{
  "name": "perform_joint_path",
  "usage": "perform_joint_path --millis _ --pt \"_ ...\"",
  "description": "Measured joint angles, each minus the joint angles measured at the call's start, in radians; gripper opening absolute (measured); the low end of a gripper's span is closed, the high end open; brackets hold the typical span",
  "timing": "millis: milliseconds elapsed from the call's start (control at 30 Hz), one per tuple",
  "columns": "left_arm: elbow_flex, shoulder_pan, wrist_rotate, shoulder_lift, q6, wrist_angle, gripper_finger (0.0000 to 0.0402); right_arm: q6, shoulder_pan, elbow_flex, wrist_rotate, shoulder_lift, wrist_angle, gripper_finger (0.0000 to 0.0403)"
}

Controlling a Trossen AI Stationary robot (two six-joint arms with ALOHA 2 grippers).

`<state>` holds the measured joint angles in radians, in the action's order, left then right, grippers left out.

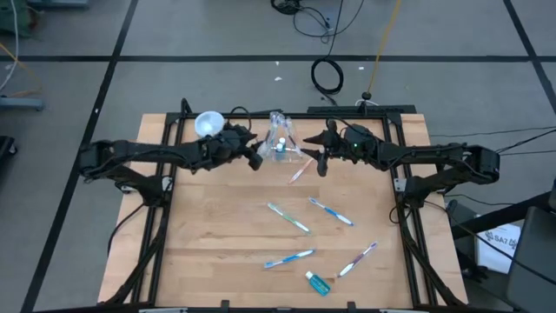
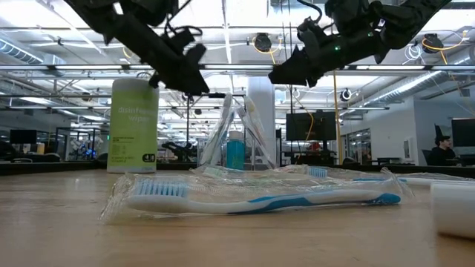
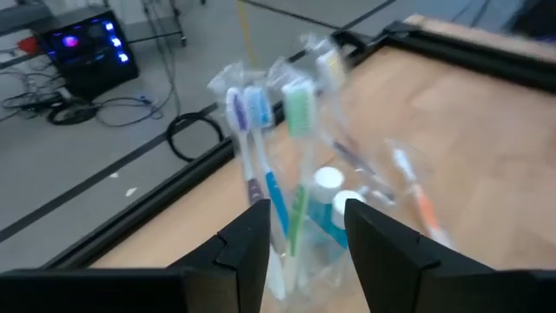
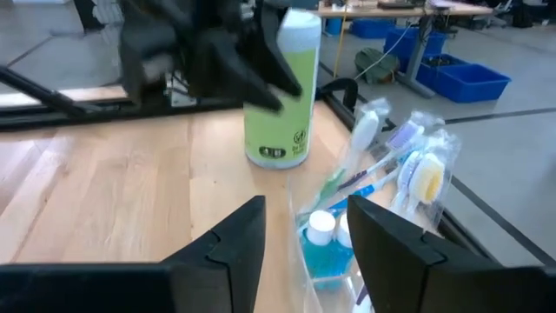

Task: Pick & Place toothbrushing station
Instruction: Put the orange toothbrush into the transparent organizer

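Observation:
The small clear cup (image 1: 280,143) stands upright on its base at the table's far middle. It holds wrapped toothbrushes (image 3: 261,113) and two blue, white-capped tubes (image 4: 323,248). A pinkish toothbrush (image 1: 300,169) slants out from its base onto the wood. My left gripper (image 1: 258,158) hangs open just left of the cup and above it (image 2: 194,80), the brush heads showing between its fingers (image 3: 304,252). My right gripper (image 1: 318,159) hangs open just right of the cup, also raised (image 2: 286,74), with the cup low between its fingers (image 4: 304,243). Neither touches the cup.
A green canister (image 1: 208,123) with a pale blue lid stands left of the cup, behind my left arm. Several wrapped toothbrushes (image 1: 288,217) (image 1: 331,211) (image 1: 288,258) (image 1: 358,259) and a blue tube (image 1: 318,282) lie on the near half of the table. A black frame (image 1: 365,113) borders the board.

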<state>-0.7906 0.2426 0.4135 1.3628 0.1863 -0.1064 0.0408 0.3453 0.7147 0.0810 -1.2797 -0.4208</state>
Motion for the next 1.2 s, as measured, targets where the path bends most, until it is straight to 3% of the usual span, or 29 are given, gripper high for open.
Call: perform_joint_path --millis 267,467,633,867,1000,1200 --pt "0.0 -0.033 -0.12 -0.129 -0.02 0.038 0.0157 0.044 -0.04 0.0 -0.001 0.0 0.077 0.0195" --pt "0.0 -0.078 -0.182 -0.142 -0.045 0.048 0.0157 0.044 -0.077 0.0 0.0 0.0 0.084 0.0224" --pt "0.0 -0.109 -0.188 -0.141 -0.101 0.083 0.0157 0.074 -0.08 0.0 -0.007 0.0 0.243 0.0231" --pt "0.0 -0.121 -0.188 -0.138 -0.108 0.081 0.0157 0.267 -0.026 -0.004 -0.147 0.0 0.424 0.023" --pt "0.0 -0.121 -0.187 -0.138 -0.114 0.081 0.0157 0.458 0.022 -0.039 -0.087 0.0 0.421 0.0233" --pt "0.0 -0.12 -0.187 -0.138 -0.114 0.078 0.0157 0.462 0.107 -0.066 0.023 -0.062 0.394 0.0239"
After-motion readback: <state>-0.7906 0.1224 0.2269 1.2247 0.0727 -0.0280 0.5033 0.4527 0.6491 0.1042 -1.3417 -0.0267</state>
